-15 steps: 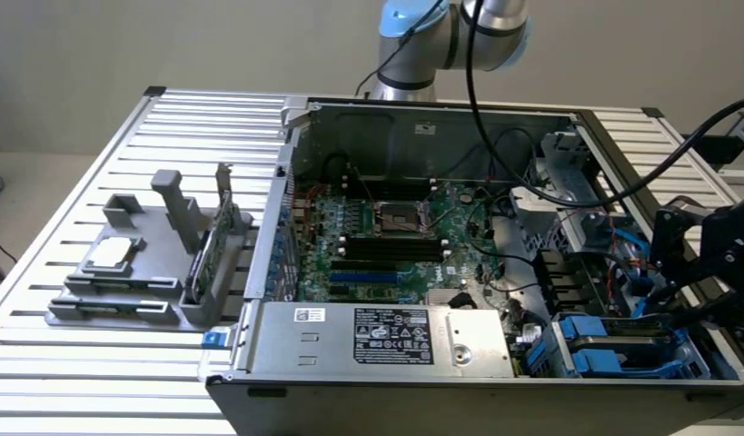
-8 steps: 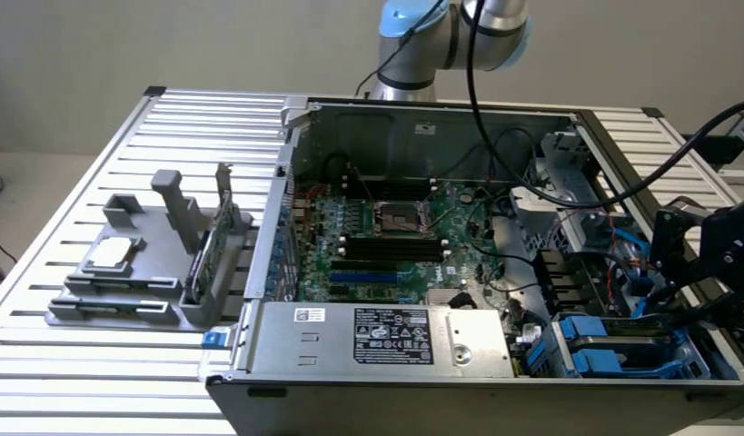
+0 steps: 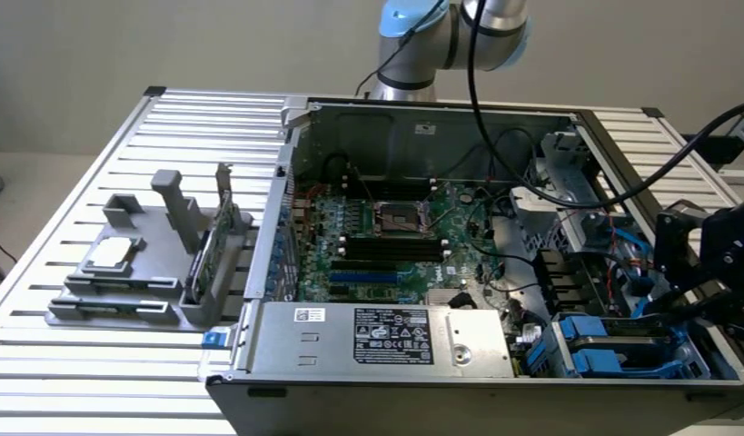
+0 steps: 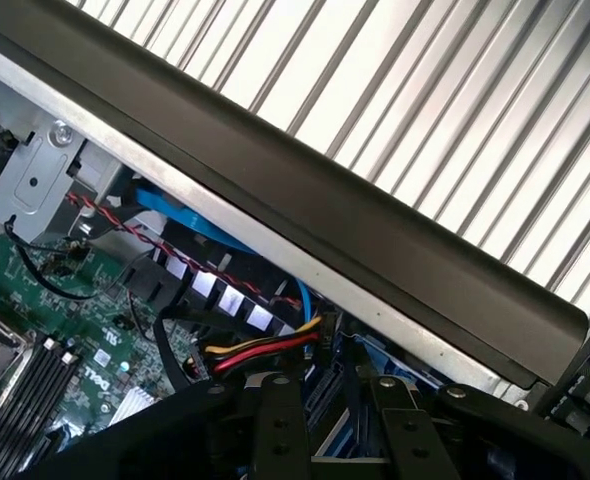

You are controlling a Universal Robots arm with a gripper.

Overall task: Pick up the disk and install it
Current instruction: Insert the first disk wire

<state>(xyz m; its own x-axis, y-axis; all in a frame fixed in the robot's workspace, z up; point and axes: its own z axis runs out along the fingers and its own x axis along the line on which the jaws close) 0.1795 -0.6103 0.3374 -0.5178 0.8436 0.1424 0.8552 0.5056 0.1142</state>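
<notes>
The black gripper (image 3: 699,298) hangs at the exterior view's right over the near corner of the open dark computer case (image 3: 469,400) on the slatted metal counter (image 3: 56,381); whether its jaws stand apart or together I cannot tell; the flat rectangular grey disk in its blue plastic carrier (image 3: 614,340) lies inside that corner, just beside the gripper, near the large silver stickered box (image 3: 384,336)
</notes>
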